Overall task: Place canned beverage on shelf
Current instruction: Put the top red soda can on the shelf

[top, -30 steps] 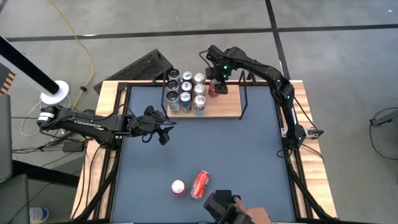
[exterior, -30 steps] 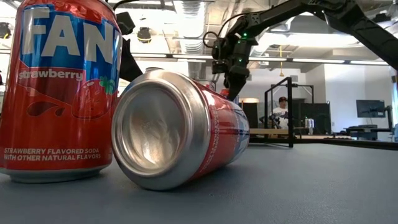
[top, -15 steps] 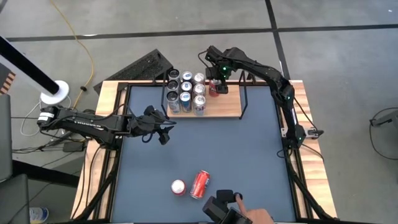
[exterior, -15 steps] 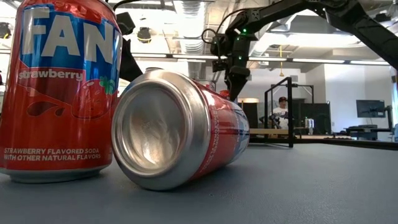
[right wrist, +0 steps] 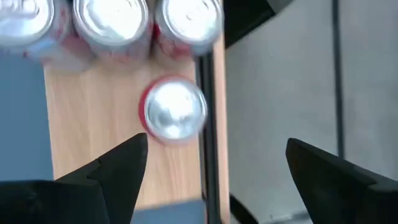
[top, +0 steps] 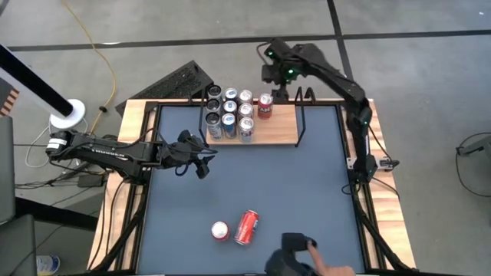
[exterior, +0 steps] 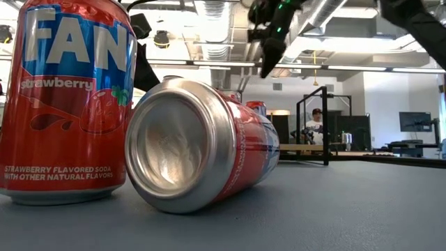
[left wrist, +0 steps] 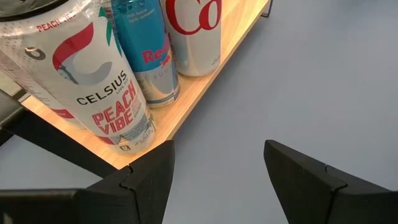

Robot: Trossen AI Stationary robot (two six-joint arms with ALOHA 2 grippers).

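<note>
The shelf (top: 278,130), a light-wood board with black rod uprights, stands at the table's far side. Several cans (top: 230,115) stand on its left part. A red can (top: 265,106) stands upright on its base beside them, near the board's far edge (right wrist: 174,112). My right gripper (top: 276,77) hangs open above and just beyond that can, touching nothing (right wrist: 217,180). My left gripper (top: 203,162) waits open off the shelf's near left corner, with nothing between its fingers (left wrist: 217,149). Near the table's front edge, one red can (top: 220,230) stands upright and another (top: 246,227) lies on its side.
A person's hand with a dark object (top: 299,257) reaches in at the table's near edge. The shelf's right quarter is bare wood up to its black upright (top: 301,115). The two front cans fill the left of the low view (exterior: 195,146).
My right gripper, which stood down around the red can on the shelf, has risen clear of it and drawn back toward the table's far edge, tipping steeper. The red can stays upright on the board. The hand at the near edge has shifted right.
</note>
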